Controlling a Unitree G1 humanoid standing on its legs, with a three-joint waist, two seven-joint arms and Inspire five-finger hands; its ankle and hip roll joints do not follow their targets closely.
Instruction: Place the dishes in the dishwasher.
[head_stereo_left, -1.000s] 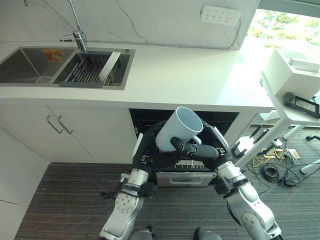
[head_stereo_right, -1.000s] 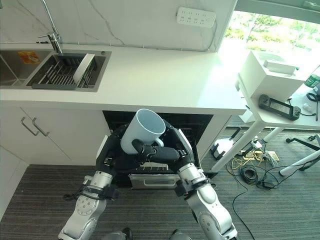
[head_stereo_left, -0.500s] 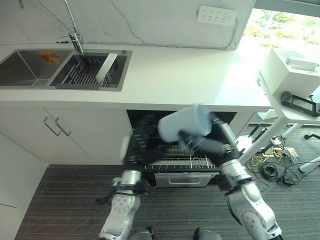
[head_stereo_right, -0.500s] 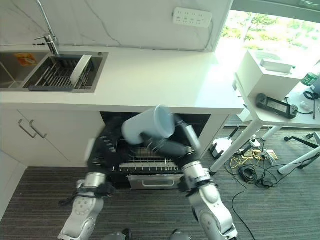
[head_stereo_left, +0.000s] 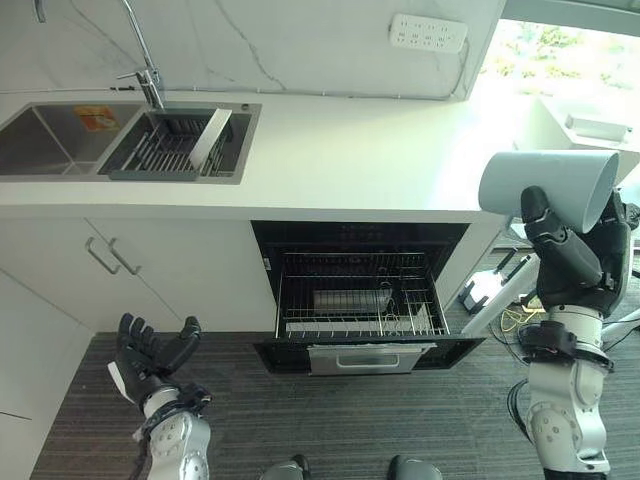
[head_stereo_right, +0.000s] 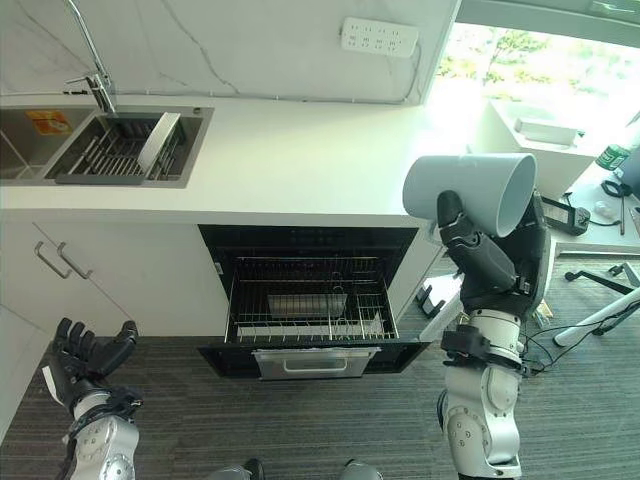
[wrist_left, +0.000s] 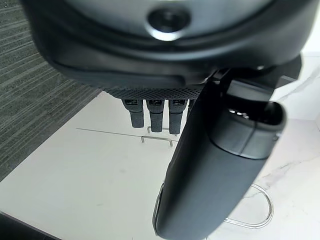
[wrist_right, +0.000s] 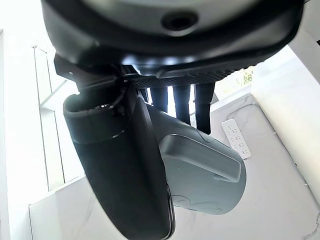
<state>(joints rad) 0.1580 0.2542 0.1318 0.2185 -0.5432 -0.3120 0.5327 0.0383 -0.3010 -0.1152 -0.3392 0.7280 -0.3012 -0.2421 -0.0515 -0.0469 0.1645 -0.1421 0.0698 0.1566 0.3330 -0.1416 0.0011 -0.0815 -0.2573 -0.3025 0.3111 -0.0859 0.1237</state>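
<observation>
1. Our right hand has swung the mug away from the dishwasher rack, up beside the counter, fingers clamped around its body.
2. Left hand pulled back low, fingers spread, empty.
3. Mug still unplaced; the rack is unobstructed.

My rig's two silver-grey arms end in dark hands: the left hand with matte black fingers, the right hand with bulky, segmented black casing.

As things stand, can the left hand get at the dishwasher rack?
Probably yes. The left hand is open and empty, low beside the pulled-out rack, nothing between them. The right hand holds the mug well off to the side.
</observation>
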